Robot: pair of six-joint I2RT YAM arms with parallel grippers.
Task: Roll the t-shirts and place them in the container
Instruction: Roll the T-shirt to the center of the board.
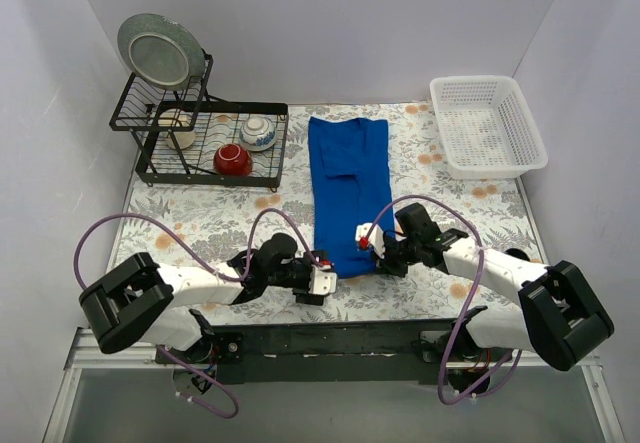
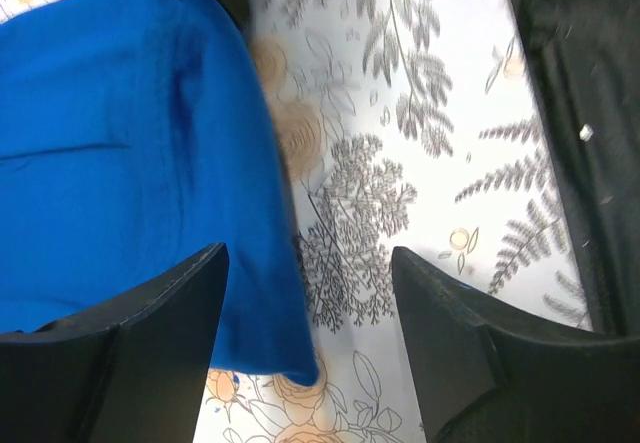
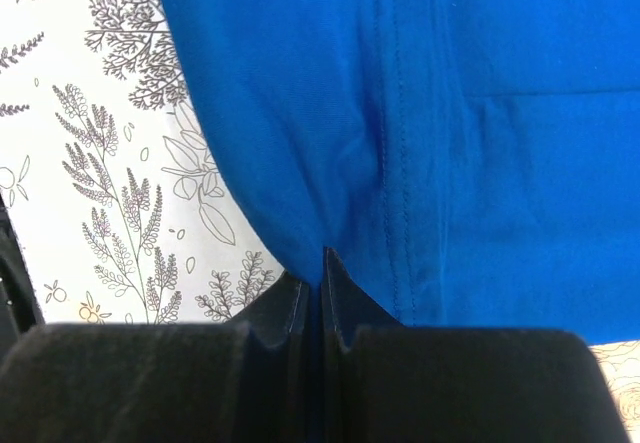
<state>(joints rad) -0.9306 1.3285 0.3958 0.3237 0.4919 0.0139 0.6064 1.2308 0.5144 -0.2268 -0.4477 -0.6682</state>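
The royal-blue t-shirt (image 1: 348, 178) lies folded into a long narrow strip down the middle of the table, plain side up, its graphic hidden. My left gripper (image 1: 322, 275) is open at the strip's near left corner. In the left wrist view the fingers straddle that corner of the shirt (image 2: 120, 163), with the gripper (image 2: 308, 256) just above the cloth edge. My right gripper (image 1: 372, 245) is at the near right edge. In the right wrist view it (image 3: 321, 263) is shut on a pinch of the shirt (image 3: 450, 113), which puckers up into the jaws.
A black wire dish rack (image 1: 160, 153) with a plate (image 1: 157, 50) and bowls (image 1: 233, 159) stands at the back left. A white plastic basket (image 1: 488, 125) stands at the back right. A floral cloth (image 1: 200, 218) covers the table.
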